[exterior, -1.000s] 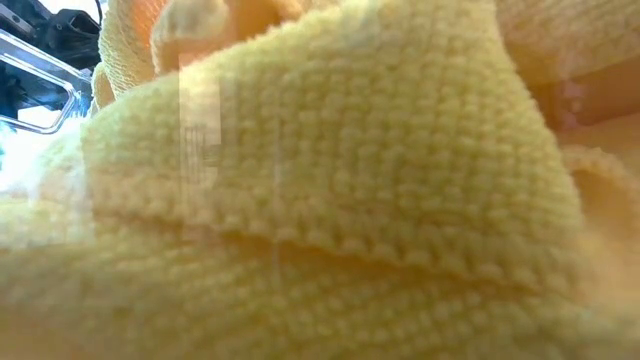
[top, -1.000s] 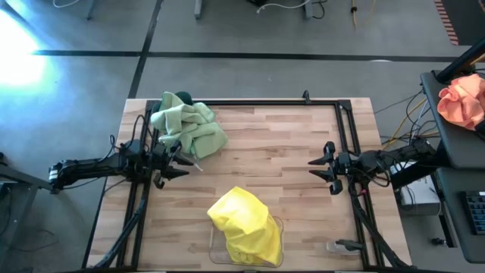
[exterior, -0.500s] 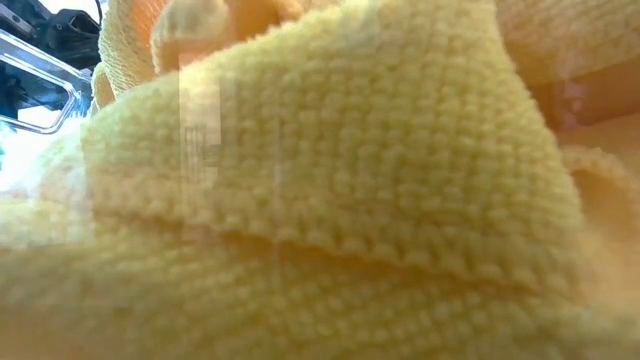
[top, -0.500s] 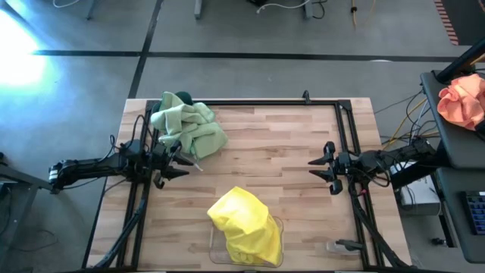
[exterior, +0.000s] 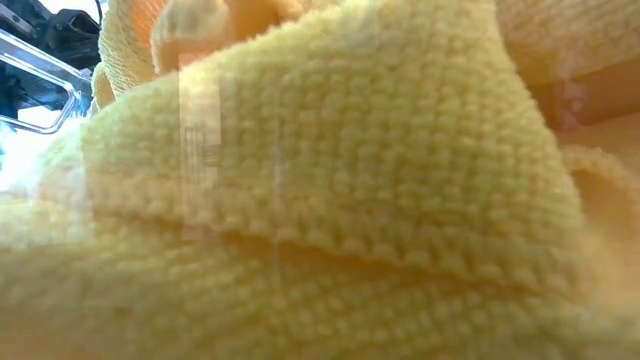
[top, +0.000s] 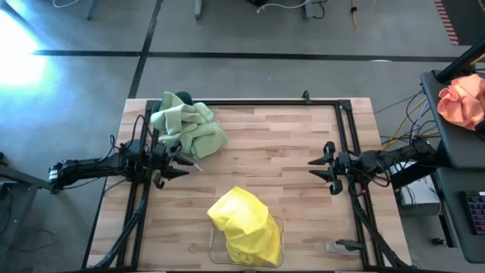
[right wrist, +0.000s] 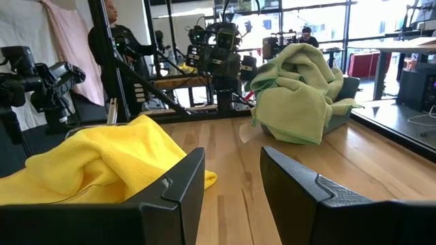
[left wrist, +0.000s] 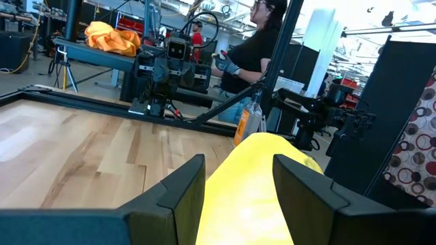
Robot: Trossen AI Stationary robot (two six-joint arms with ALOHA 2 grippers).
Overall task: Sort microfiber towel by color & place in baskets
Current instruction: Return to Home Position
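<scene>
Pale sage green towels (top: 189, 125) are heaped in the dark teal basket (top: 158, 114) at the table's far left, spilling over its wall; the right wrist view shows that heap (right wrist: 300, 92) too. Bright yellow towels (top: 244, 226) are piled in the clear basket (top: 218, 252) at the near edge and fill the low view (exterior: 320, 200). My left gripper (top: 184, 164) hovers open at the left side, just near of the green heap. My right gripper (top: 311, 169) hovers open at the right side. Both point inward and touch nothing.
A black metal frame (top: 345, 129) runs along the table's edges. An orange-pink cloth bundle (top: 462, 98) lies on a side stand off the table's right. Bare wood (top: 265, 152) lies between the two grippers. People stand in the room beyond the table (left wrist: 255, 47).
</scene>
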